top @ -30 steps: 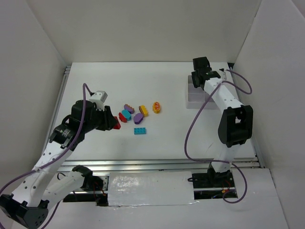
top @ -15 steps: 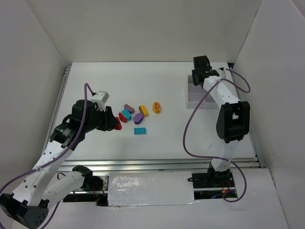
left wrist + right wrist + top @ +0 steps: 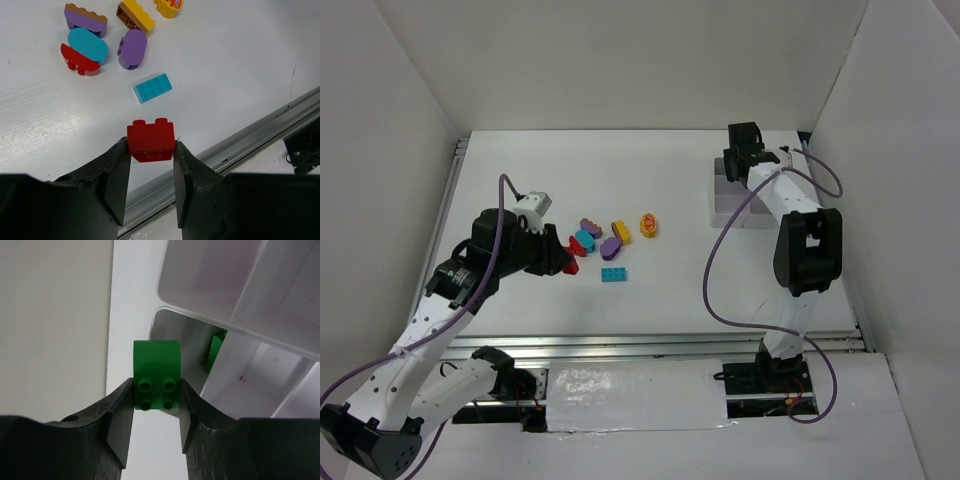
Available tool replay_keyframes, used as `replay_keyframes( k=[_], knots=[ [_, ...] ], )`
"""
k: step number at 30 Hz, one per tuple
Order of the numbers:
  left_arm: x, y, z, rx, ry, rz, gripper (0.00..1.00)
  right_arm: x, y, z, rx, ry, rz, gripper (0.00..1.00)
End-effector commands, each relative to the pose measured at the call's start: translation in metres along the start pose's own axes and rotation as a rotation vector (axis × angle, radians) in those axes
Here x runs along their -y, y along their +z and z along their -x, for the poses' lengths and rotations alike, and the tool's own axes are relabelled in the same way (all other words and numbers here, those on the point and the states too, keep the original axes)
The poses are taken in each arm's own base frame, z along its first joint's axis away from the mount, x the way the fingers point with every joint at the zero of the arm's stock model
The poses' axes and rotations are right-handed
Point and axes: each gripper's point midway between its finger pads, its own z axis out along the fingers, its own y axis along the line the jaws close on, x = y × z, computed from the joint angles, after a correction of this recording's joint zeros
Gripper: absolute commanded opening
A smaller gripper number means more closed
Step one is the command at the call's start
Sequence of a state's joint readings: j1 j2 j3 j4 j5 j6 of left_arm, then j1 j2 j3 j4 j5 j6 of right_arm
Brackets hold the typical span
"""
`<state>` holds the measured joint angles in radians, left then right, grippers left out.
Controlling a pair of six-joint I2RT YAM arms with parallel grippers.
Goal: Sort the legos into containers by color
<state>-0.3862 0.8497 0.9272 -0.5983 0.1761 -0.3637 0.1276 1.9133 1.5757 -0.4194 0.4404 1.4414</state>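
My left gripper (image 3: 563, 262) (image 3: 151, 150) is shut on a red two-stud brick (image 3: 151, 141) and holds it above the table, near a cyan studded brick (image 3: 153, 88) (image 3: 613, 274). Beyond lie a red piece (image 3: 80, 60), a cyan oval (image 3: 88, 44), a purple brick (image 3: 85, 19), a purple oval (image 3: 133, 48), a yellow brick (image 3: 135, 14) and an orange piece (image 3: 648, 224). My right gripper (image 3: 735, 168) (image 3: 156, 390) is shut on a green rounded brick (image 3: 156, 375) at the far end of the translucent tray (image 3: 720, 215) (image 3: 240, 315). Another green piece (image 3: 216, 354) lies in a cell.
White walls enclose the table on the left, back and right. A metal rail (image 3: 650, 345) (image 3: 260, 135) runs along the near edge. The right arm's purple cable (image 3: 715, 270) loops over the table beside the tray.
My right arm has folded a little closer over the tray, with the green brick still held. My left arm with the red brick has hardly moved.
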Motion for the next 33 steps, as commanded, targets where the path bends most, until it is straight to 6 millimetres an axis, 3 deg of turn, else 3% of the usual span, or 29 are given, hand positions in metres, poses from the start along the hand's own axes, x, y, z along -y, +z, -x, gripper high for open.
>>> replay_keyframes(
  k=[1, 8, 13, 17, 19, 25, 28, 29, 30, 31, 32, 33],
  knots=[
    [0.005, 0.001, 0.012, 0.038, 0.039, -0.031, 0.0, -0.006, 0.0, 0.005, 0.01, 0.017, 0.037, 0.23],
    [0.003, 0.001, 0.011, 0.038, 0.041, -0.02, 0.0, -0.001, 0.004, 0.001, -0.005, 0.01, 0.035, 0.32],
    [0.004, 0.001, 0.01, 0.031, 0.044, -0.031, 0.0, -0.005, 0.0, 0.002, -0.013, 0.01, 0.052, 0.46],
    [0.006, 0.002, 0.009, 0.028, 0.045, -0.041, 0.0, -0.007, -0.002, 0.005, -0.004, 0.001, 0.057, 0.5],
    [0.006, 0.002, 0.01, 0.029, 0.046, -0.041, 0.0, -0.007, -0.004, 0.007, 0.004, -0.004, 0.056, 0.58],
    [0.005, 0.001, 0.011, 0.033, 0.043, -0.032, 0.0, -0.009, -0.011, 0.009, -0.005, -0.007, 0.071, 0.61],
    [-0.001, -0.001, 0.013, 0.045, 0.033, 0.006, 0.0, -0.019, -0.03, 0.003, -0.063, -0.04, 0.141, 0.62],
    [-0.002, -0.001, 0.014, 0.05, 0.032, 0.011, 0.0, -0.021, -0.037, -0.008, -0.115, -0.07, 0.183, 0.63],
    [-0.001, -0.002, 0.015, 0.058, 0.027, 0.011, 0.0, -0.029, -0.057, -0.01, -0.142, -0.098, 0.239, 0.64],
    [0.001, -0.005, 0.018, 0.073, 0.027, 0.003, 0.0, -0.017, -0.063, -0.02, -0.181, -0.202, 0.266, 0.66],
    [0.003, -0.007, 0.02, 0.083, 0.024, -0.007, 0.0, -0.032, -0.077, -0.026, -0.217, -0.248, 0.376, 0.66],
    [0.007, -0.009, 0.022, 0.094, 0.018, -0.028, 0.0, -0.032, -0.1, -0.05, -0.344, -0.317, 0.47, 0.66]
  ],
)
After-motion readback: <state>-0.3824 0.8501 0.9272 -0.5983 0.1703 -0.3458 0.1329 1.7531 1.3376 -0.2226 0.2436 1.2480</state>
